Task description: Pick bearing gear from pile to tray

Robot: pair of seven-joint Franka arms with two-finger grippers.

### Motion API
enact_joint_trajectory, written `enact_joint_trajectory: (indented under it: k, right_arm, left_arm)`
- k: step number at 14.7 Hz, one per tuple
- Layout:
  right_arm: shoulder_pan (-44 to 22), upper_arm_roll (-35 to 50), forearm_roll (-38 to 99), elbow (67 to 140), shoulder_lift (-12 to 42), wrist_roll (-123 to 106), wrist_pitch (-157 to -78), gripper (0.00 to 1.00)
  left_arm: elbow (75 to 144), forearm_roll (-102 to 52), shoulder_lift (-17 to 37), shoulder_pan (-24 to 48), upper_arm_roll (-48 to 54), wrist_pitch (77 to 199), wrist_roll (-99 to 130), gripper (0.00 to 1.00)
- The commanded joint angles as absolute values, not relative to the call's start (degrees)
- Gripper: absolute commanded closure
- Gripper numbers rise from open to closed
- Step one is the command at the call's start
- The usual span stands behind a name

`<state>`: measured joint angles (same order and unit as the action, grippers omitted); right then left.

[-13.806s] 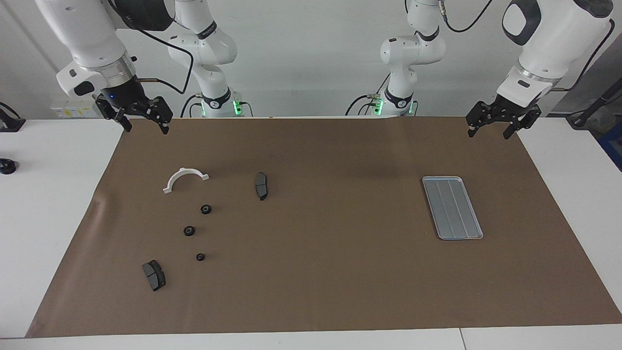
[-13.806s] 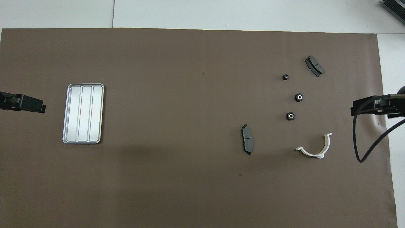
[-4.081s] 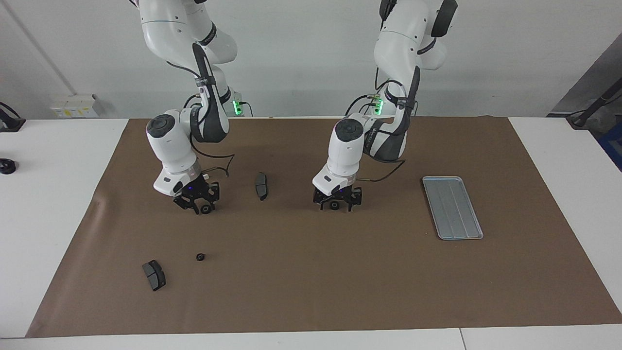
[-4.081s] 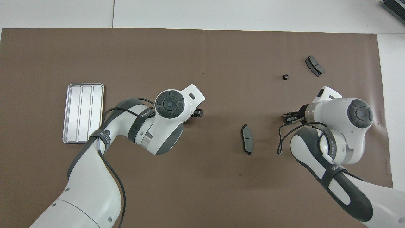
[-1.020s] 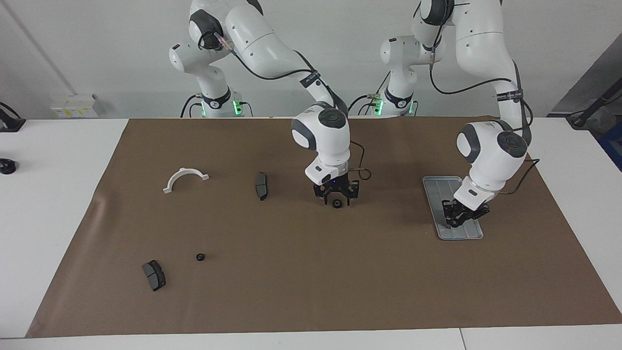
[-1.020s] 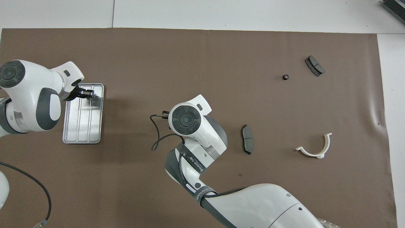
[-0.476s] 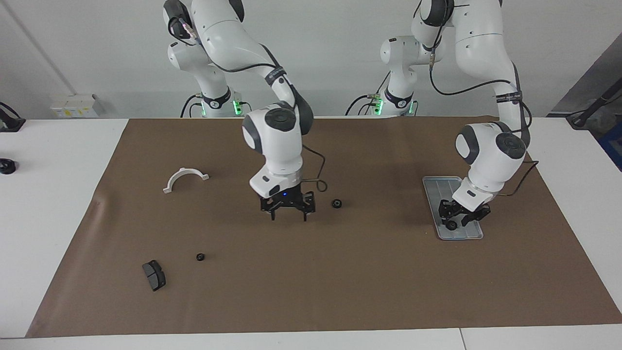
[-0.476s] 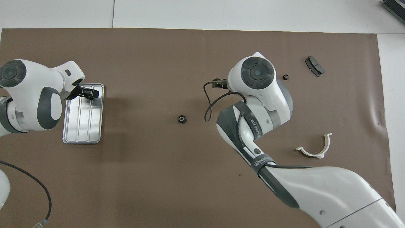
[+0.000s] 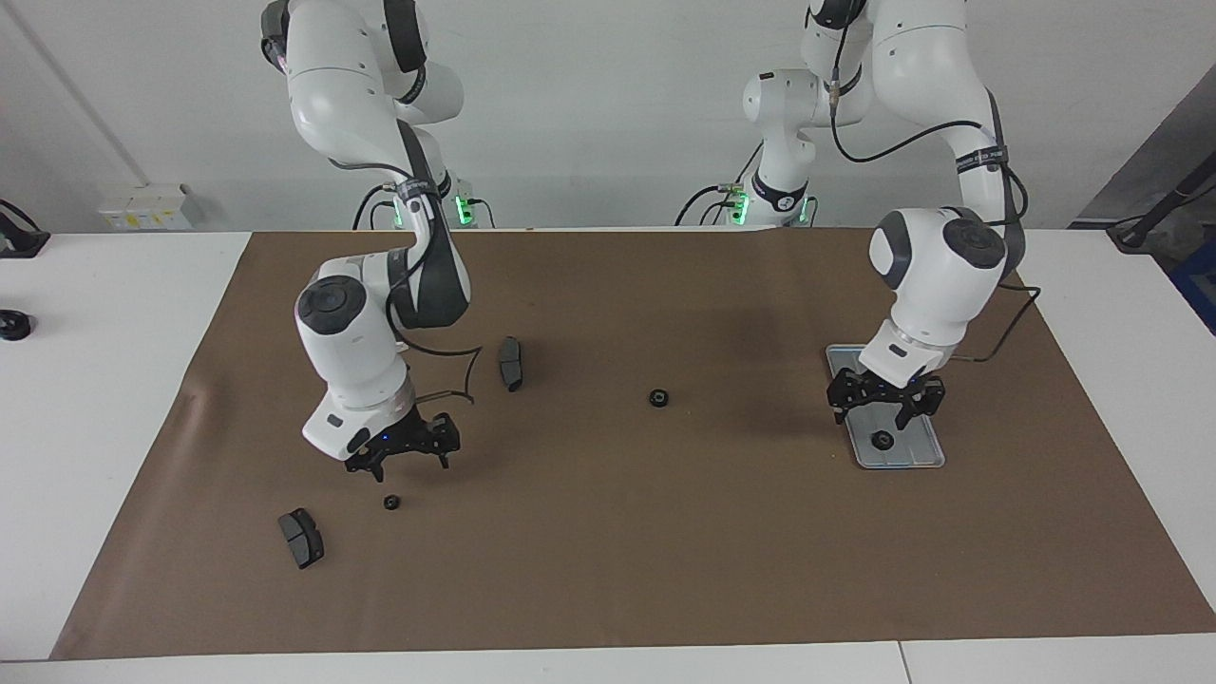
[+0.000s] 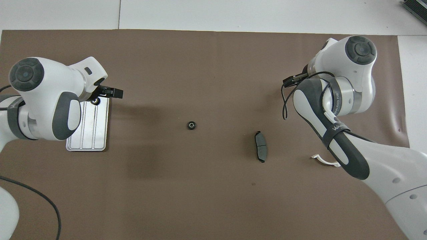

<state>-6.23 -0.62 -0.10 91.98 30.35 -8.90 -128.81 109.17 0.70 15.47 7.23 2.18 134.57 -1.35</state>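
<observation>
Brown mat: gear (image 9: 390, 502) under right hand (image 9: 403, 459)

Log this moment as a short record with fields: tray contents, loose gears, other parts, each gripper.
tray: flat metal tray at the left arm's end of the mat
in tray: one black gear
gear at mat centre: lying alone, no gripper near it
gear in pile: on the mat beside a brake pad
second brake pad: nearer the robots than the pile gear
white bracket: mostly hidden under the right arm
left gripper: open, empty, over the tray
right gripper: open, empty, above the pile gear
</observation>
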Motion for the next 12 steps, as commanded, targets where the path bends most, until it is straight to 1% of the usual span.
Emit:
enact_joint_trajectory:
  k: [1,4,5,6,7,9,10,12]
  right_arm:
    - [-4.1,0.4,0.9,90.5,33.0,-13.6,-130.6,0.0]
    - [-4.0,0.4,0.9,90.4,34.7,-13.5,-133.4,0.0]
    - [-4.0,0.4,0.9,90.4,34.7,-13.5,-133.4,0.02]
    - [-4.0,0.4,0.9,90.3,34.7,-13.5,-133.4,0.14]
    - [-4.0,0.4,0.9,90.3,34.8,-13.5,-133.4,0.3]
    - [-4.0,0.4,1.1,90.4,34.7,-13.6,-133.4,0.54]
    - [-4.0,0.4,1.1,90.4,34.7,-13.7,-133.4,0.59]
    - [-4.0,0.4,1.1,91.0,34.7,-13.7,-134.6,0.59]
  left_arm:
    - [109.9,3.4,14.9,12.5,1.5,133.9,7.1,0.0]
    - [110.0,3.6,16.3,19.1,1.5,134.3,15.3,0.0]
    - [109.8,4.1,17.2,21.7,1.5,134.2,17.9,0.0]
    - [109.5,5.5,17.9,23.3,1.5,134.3,20.7,0.0]
    - [108.4,7.1,19.0,24.9,1.5,134.3,23.7,0.0]
    - [107.2,7.8,20.8,27.8,1.5,134.6,27.4,0.0]
    - [107.1,7.8,21.0,28.7,1.6,134.7,28.3,0.0]
    - [106.8,7.8,22.2,30.3,1.6,135.4,29.8,0.0]
